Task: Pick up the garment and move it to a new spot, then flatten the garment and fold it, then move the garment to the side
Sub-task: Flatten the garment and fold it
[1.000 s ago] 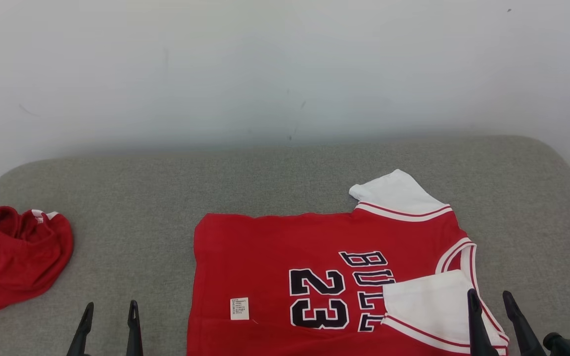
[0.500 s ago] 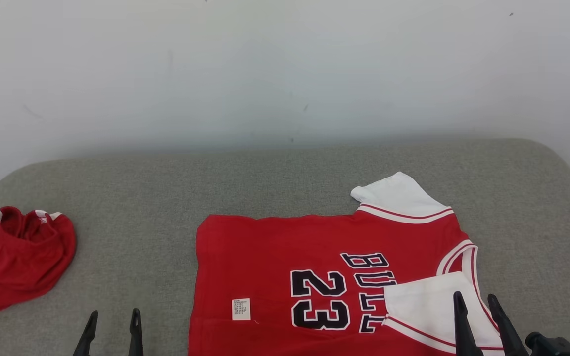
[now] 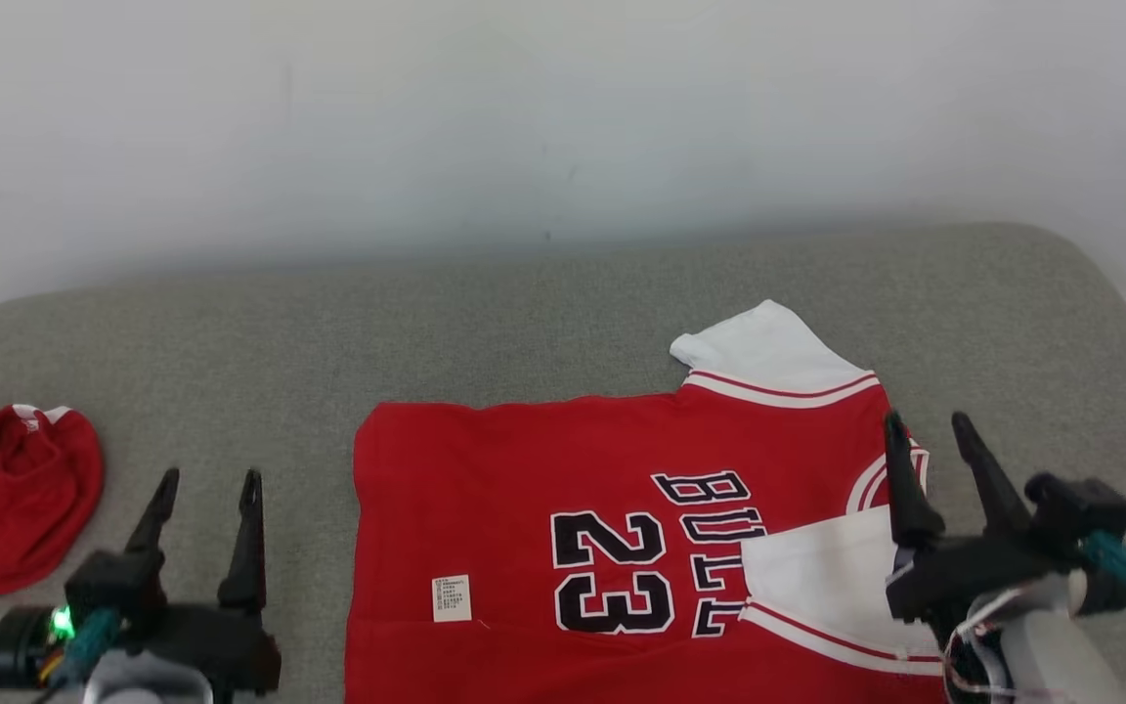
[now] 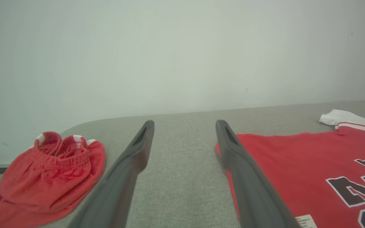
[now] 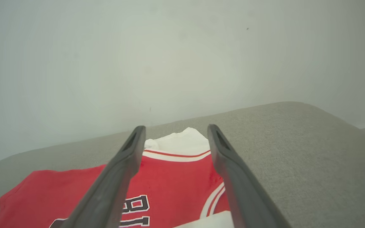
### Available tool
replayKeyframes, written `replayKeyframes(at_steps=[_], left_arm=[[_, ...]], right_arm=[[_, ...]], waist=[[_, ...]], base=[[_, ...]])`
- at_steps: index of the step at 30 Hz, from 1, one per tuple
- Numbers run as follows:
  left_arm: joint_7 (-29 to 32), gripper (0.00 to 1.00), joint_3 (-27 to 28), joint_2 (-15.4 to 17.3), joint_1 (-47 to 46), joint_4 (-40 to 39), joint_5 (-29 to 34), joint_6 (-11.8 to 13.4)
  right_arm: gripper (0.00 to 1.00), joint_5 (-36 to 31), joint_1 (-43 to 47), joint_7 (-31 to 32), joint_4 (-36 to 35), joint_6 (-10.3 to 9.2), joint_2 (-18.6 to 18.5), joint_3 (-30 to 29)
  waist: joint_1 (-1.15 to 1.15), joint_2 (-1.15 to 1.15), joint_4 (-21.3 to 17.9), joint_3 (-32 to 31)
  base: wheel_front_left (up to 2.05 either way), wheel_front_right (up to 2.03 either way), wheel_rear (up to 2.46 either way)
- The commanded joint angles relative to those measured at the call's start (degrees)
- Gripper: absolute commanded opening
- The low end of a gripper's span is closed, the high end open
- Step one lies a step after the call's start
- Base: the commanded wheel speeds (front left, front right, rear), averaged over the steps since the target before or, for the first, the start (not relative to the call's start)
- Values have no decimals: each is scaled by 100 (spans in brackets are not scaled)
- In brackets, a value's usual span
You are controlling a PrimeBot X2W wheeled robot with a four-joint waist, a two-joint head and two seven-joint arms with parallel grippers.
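The garment [image 3: 563, 469] is a red jersey with white sleeves and black "23" lettering, lying flat on the grey table [image 3: 524, 313], neck to the right. Its near sleeve is folded inward over the chest. My left gripper [image 3: 206, 484] hovers open left of the jersey's hem, empty. In the left wrist view the fingers [image 4: 138, 152] frame bare table, with the garment [image 4: 312, 164] to their right. My right gripper [image 3: 925, 430] stands open above the collar area, empty. The right wrist view looks over the garment [image 5: 176, 180] toward its far white sleeve [image 5: 179, 142].
A crumpled pair of red shorts [image 3: 6, 508] with white trim lies at the table's left edge, also in the left wrist view as red shorts [image 4: 43, 177]. A pale wall [image 3: 563, 117] rises right behind the table. The table's right corner [image 5: 328, 126] is rounded.
Both arms have risen into the head view and moved forward; the right gripper now sits higher over the jersey's collar. The camera tilted, shifting the scene slightly. The garment has not moved.
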Motion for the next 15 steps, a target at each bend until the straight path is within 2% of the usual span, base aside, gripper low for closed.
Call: replayKeyframes(at_steps=[1, 4, 8, 15], left_arm=[[85, 100, -91, 84, -412, 95, -60, -35], [301, 100, -247, 198, -1107, 373, -310, -72], [632, 100, -733, 375, -1955, 700, -610, -67], [1007, 100, -1422, 625, -2749, 1386, -1251, -69]], right_arm=[[100, -1, -405, 49, 132, -11, -114, 96], [100, 31, -1173, 98, 500, -11, -253, 264], [100, 41, -2091, 68, 1027, -11, -347, 457], [100, 58, -2962, -51, 1776, -11, -354, 806]], waist=[[-1, 0, -87, 375], [-1, 0, -144, 815], [-1, 0, -201, 1282], [-1, 0, -255, 1597]], base=[[0, 0, 0], [0, 0, 0], [0, 0, 0], [0, 0, 0]])
